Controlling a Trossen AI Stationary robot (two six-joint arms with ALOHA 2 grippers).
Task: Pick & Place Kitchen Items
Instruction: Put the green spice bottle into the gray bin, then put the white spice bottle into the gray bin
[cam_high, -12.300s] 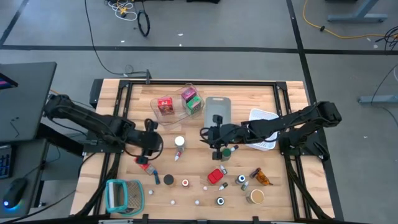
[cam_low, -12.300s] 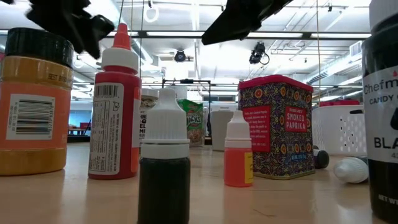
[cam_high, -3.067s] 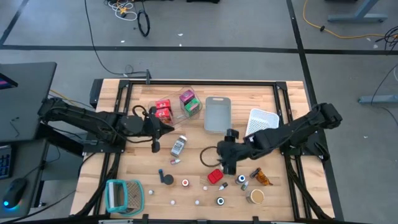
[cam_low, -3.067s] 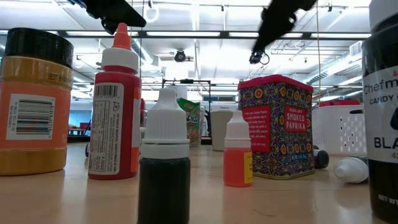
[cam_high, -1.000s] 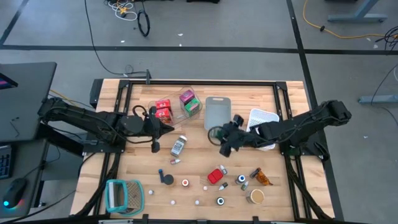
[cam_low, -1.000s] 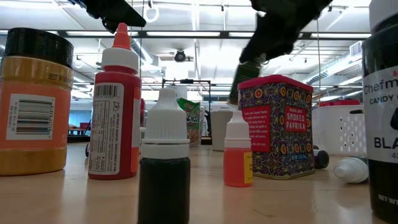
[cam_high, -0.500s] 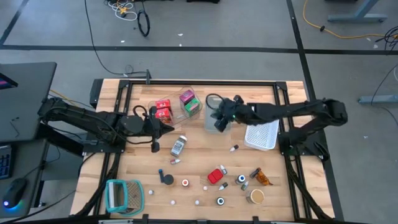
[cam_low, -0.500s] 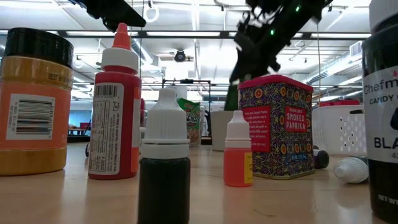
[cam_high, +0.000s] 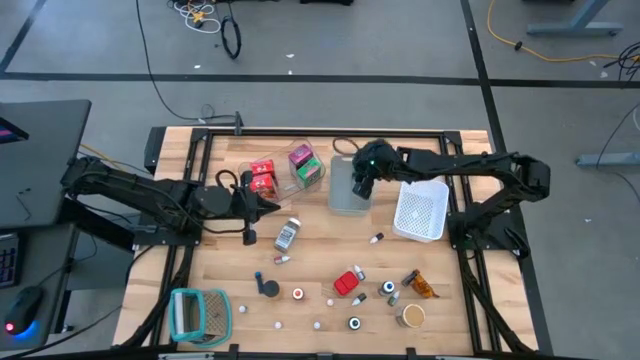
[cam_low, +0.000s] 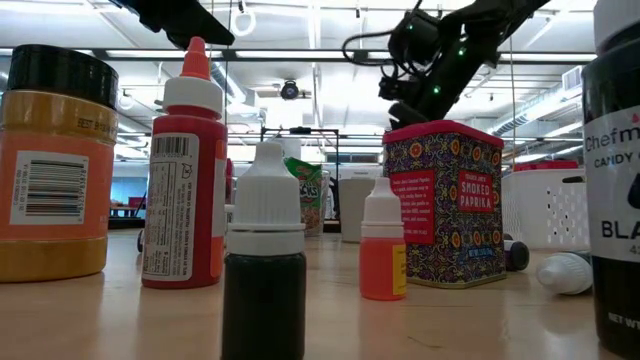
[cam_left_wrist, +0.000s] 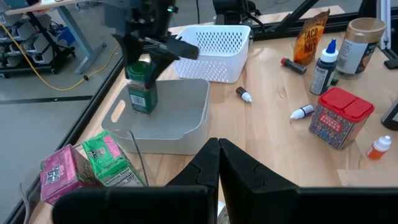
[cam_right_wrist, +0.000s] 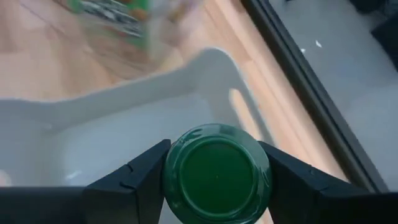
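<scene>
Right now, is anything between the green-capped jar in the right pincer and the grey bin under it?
Nothing visible: the right pincer holds the green-capped jar over the grey bin, whose floor looks bare beneath it.

Grey concrete floor (cam_high: 330, 50) fills the top of the high view, crossed by dark tape lines. A yellow cable (cam_high: 545, 35) snakes at upper right, and a black cable loop (cam_high: 232, 38) lies at upper centre. A dark desk (cam_high: 35, 160) sits at left edge, with a mouse (cam_high: 22, 308) at lower left. Across the low view, long ceiling strip lights (cam_low: 300, 55) glow overhead in an open, bright room, with pipes and beams running above them.
</scene>
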